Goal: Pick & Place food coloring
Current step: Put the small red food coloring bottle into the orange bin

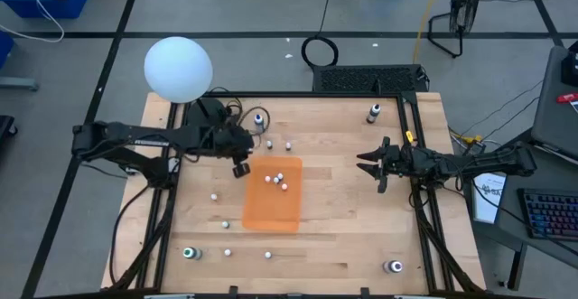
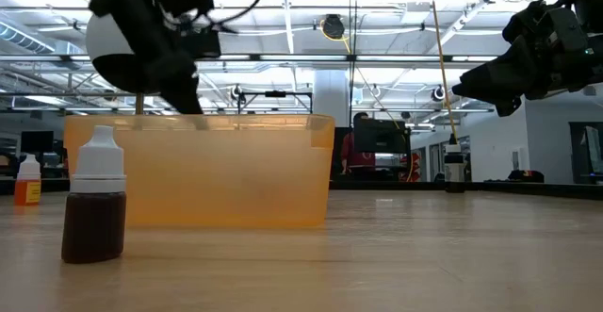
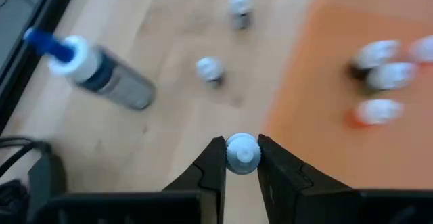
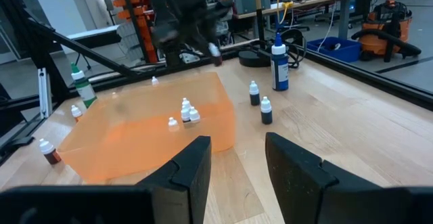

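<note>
Scene: a wooden table with an orange bin at its middle and small food coloring bottles scattered around it.
Left gripper: clamped on a white-capped food coloring bottle, held in the air just beside the bin's far-left corner, seen from above at.
Right gripper: waiting off to the right of the bin, fingers apart, holding nothing.
Done: about four bottles already lie inside the bin.
Left to do: the held bottle has yet to be carried over the rim and let go; two bottles stand past the bin near a larger blue-tipped bottle, and several more dot the left and front of the table.
Progress: judged roughly a third through.
Foreground: one brown-filled bottle stands close to the low camera.
</note>
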